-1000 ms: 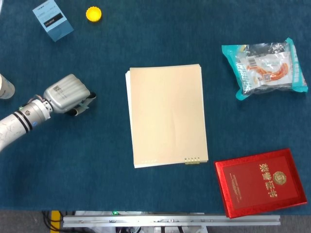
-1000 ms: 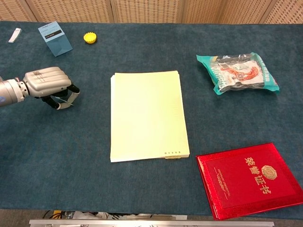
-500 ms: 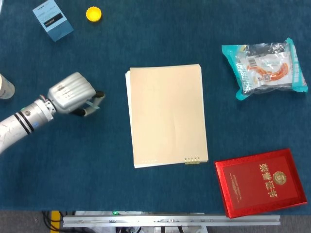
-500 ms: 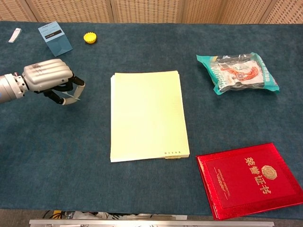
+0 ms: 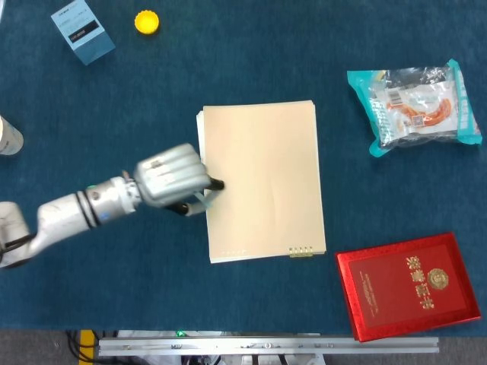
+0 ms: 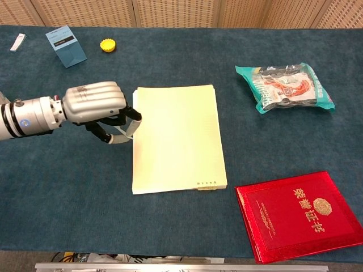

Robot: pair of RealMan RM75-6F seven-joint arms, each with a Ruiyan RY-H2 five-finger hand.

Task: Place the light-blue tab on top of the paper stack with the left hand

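mostly hidden under the curled left hand [image 5: 171, 176]: the light-blue tab [image 6: 126, 134]. cut off at left edge: a white cup [image 5: 7, 137].

The left hand [image 5: 171, 179], pinching the light-blue tab [image 6: 126, 131], now sits at centre-left of the frame, its fingertips at the paper stack's [image 5: 262, 179] left edge, instead of far left.

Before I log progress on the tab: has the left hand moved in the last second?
Yes. The left hand, pinching the tab, has travelled right, from well left of the paper stack to its left edge.
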